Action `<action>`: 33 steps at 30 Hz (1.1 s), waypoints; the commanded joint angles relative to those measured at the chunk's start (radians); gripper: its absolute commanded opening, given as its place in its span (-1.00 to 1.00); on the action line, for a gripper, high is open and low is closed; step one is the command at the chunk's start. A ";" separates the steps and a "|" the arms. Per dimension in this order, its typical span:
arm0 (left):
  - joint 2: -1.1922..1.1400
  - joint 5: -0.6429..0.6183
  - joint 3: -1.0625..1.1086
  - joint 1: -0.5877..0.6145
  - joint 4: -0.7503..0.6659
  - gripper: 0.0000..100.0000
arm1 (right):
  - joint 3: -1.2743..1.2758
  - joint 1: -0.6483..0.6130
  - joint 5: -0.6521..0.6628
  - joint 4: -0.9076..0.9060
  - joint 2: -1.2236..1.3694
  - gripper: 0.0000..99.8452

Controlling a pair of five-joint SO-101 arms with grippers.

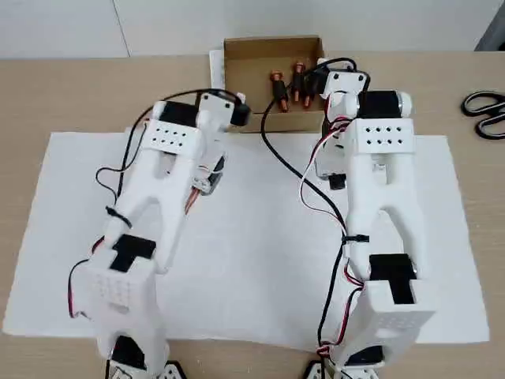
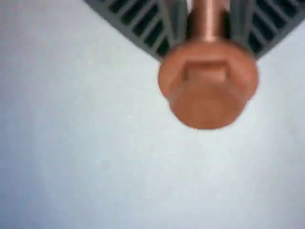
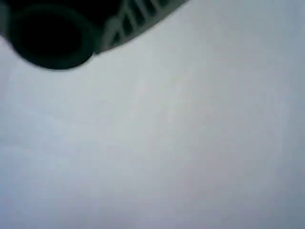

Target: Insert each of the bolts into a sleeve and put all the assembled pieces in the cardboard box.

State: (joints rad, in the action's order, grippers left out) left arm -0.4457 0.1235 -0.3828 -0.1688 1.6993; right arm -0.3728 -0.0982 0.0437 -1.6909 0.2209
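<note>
a copper bolt [image 2: 208, 90] is pinched by its shank in the left gripper [image 2: 208, 19], above the white paper [image 2: 95, 167]. a black sleeve [image 3: 47, 38] is seen at the right gripper [image 1: 331, 170]; whether it is gripped cannot be told. assembled pieces [image 1: 288, 87] are lying in the box [image 1: 268, 42].

- You could read no text, label, brand, number or sign here.
- The cardboard box [image 1: 272, 43], the white sheet [image 1: 252, 237] and the table [image 1: 63, 95] bore no legible print.
</note>
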 commanded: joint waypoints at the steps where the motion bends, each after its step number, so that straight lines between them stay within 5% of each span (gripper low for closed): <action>1: 0.138 0.000 -0.019 -0.005 0.031 -0.99 | -0.005 0.002 -0.026 0.019 -0.064 -0.99; 8: 0.253 0.000 -0.015 0.048 0.051 -0.99 | -0.005 -0.005 -0.046 0.016 -0.091 -0.98; 16: 0.381 0.000 -0.013 0.094 0.052 -0.99 | 0.132 -0.030 -0.043 0.074 -0.437 -0.98; 26: 0.439 0.000 -0.013 0.091 0.048 -0.99 | 0.848 -0.030 0.071 0.567 -1.013 -0.98; 33: 0.442 -0.058 0.036 0.074 0.046 -0.99 | 1.180 -0.030 0.133 0.832 -1.076 -0.99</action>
State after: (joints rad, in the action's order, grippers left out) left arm -0.0637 0.0928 -0.3445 -0.0859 1.7346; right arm 0.7411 -0.1258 0.1634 -0.9636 -0.8117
